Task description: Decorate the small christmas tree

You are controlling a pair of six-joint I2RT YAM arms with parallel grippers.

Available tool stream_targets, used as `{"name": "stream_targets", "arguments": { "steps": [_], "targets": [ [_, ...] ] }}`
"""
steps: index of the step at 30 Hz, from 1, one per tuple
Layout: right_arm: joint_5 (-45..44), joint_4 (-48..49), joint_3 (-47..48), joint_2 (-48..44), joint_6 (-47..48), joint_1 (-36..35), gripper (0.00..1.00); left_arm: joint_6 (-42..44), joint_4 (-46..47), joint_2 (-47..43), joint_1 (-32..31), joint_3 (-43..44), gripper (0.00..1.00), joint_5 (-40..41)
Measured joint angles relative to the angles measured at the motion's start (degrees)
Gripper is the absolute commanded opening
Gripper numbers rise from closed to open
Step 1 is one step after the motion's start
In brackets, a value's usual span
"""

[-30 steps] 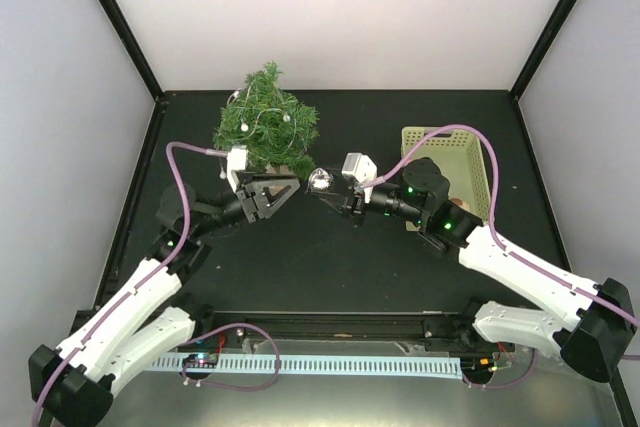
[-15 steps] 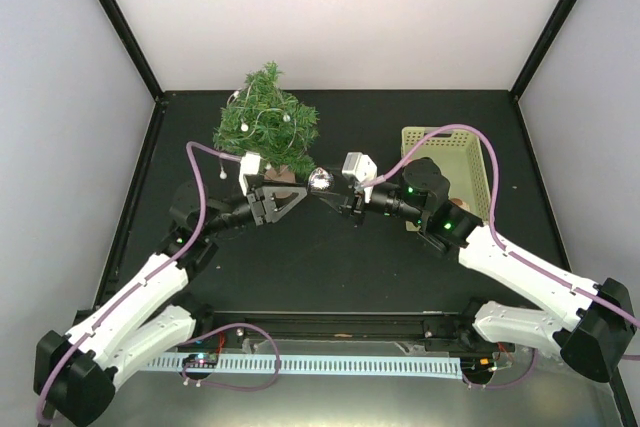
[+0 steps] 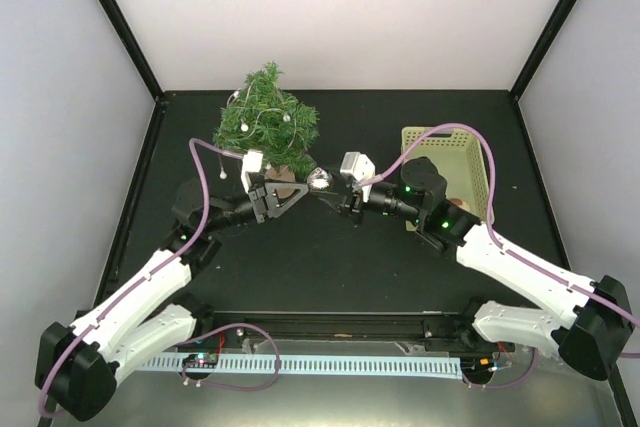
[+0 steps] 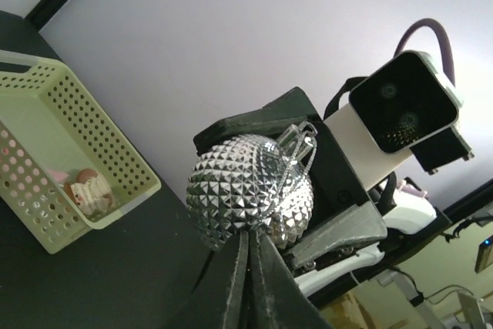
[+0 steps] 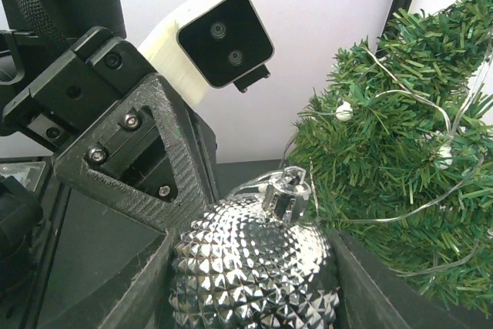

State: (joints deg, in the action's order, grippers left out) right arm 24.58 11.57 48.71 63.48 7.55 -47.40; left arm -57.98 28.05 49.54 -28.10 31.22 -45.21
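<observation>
Got right hand [image 3: 325, 187] clamped on a silver studded bauble [image 3: 319, 180], finger each side, hanger cap up. Got left hand [image 4: 246, 267] pinched together, tips against the bauble, with nothing visible between them. Seeing the small christmas tree [image 3: 266, 122] upright at far left of the counter [image 3: 300, 267], just behind the left hand, wire and white beads already on it; pale green basket [image 3: 445, 172] at far right, partly behind the right arm.
</observation>
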Motion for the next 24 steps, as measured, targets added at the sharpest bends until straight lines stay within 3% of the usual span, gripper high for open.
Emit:
{"name": "stream_targets", "arguments": {
  "steps": [10, 24],
  "targets": [
    [-2.16, -0.24, -0.83, 4.52, 2.21, -0.04, 0.45, 12.87, -10.58, -6.40, 0.28, 0.55, 0.02, 11.34],
    [-3.61, 0.68, 0.44, 14.19, 2.60, -0.04, 0.45, 35.87, -30.34, -3.02, 0.55, 8.63, 0.02, 25.59]
  ]
}}
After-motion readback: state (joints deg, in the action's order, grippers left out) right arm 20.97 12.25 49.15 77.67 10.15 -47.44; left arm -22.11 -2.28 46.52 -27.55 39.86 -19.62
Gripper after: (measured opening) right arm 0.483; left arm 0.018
